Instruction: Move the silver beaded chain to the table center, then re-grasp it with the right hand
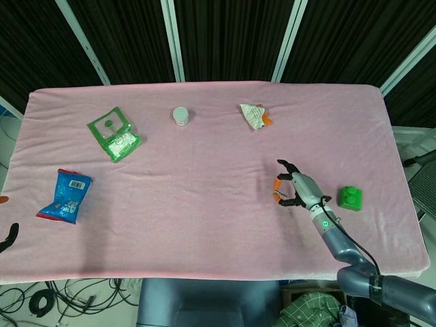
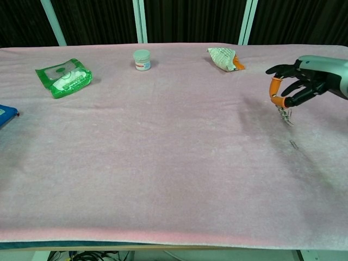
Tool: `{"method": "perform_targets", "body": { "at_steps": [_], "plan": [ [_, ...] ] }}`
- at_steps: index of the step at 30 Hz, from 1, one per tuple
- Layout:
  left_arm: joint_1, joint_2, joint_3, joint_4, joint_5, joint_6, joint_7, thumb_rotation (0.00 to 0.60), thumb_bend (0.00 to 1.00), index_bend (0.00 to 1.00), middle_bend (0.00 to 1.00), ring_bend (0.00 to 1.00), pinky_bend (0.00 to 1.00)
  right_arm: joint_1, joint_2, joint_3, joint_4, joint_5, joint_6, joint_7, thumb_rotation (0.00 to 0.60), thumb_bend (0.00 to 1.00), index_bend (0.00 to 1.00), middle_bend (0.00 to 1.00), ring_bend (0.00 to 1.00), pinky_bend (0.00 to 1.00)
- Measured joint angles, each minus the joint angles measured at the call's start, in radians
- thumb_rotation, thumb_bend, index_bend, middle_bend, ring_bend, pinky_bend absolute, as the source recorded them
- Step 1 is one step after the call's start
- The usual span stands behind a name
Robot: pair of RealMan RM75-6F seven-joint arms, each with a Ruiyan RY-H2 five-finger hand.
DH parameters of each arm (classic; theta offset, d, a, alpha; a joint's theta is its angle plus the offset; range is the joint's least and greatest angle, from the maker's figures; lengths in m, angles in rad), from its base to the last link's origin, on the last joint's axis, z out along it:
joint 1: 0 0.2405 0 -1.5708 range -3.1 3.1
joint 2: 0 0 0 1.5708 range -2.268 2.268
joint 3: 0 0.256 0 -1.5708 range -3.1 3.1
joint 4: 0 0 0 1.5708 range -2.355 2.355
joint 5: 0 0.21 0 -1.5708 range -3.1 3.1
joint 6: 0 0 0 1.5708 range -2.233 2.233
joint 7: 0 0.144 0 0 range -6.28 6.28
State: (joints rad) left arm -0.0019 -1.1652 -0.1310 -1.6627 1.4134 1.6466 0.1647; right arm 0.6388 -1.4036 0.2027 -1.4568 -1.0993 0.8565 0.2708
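My right hand (image 1: 294, 191) (image 2: 302, 81) hovers over the right part of the pink table (image 1: 204, 204), its fingers curled around the top of the silver beaded chain (image 2: 284, 113). In the chest view the chain hangs as a short strand below the orange fingertips (image 2: 275, 92), just above the cloth. The head view shows the chain as a small silver glint at the fingertips. Only a dark sliver of my left hand (image 1: 8, 235) shows at the left edge of the head view, off the table, and its grip is not readable.
A green block (image 1: 351, 197) lies just right of my right hand. A white and orange wrapper (image 2: 224, 58), a small white jar (image 2: 142, 59) and a green packet (image 2: 64, 77) sit along the far side. A blue packet (image 1: 65, 196) lies at the left.
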Motion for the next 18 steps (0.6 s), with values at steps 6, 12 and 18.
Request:
{"method": "perform_targets", "body": {
  "at_steps": [6, 12, 18],
  "plan": [
    [0.000, 0.001, 0.001, 0.000, 0.002, -0.002, 0.000, 0.600, 0.30, 0.32, 0.05, 0.00, 0.00, -0.026, 0.022, -0.020, -0.078, 0.057, 0.027, -0.112, 0.600, 0.40, 0.68, 0.03, 0.04, 0.20],
    [-0.005, 0.004, 0.006, 0.000, 0.002, -0.016, 0.003, 0.600, 0.30, 0.32, 0.05, 0.00, 0.00, -0.036, 0.019, -0.039, -0.086, 0.079, 0.036, -0.174, 0.600, 0.40, 0.68, 0.03, 0.04, 0.20],
    [-0.009, 0.013, 0.012, -0.005, -0.002, -0.037, 0.002, 0.600, 0.30, 0.31, 0.05, 0.00, 0.00, -0.048, -0.007, -0.040, -0.061, 0.089, 0.038, -0.173, 0.600, 0.40, 0.68, 0.03, 0.04, 0.20]
  ]
}}
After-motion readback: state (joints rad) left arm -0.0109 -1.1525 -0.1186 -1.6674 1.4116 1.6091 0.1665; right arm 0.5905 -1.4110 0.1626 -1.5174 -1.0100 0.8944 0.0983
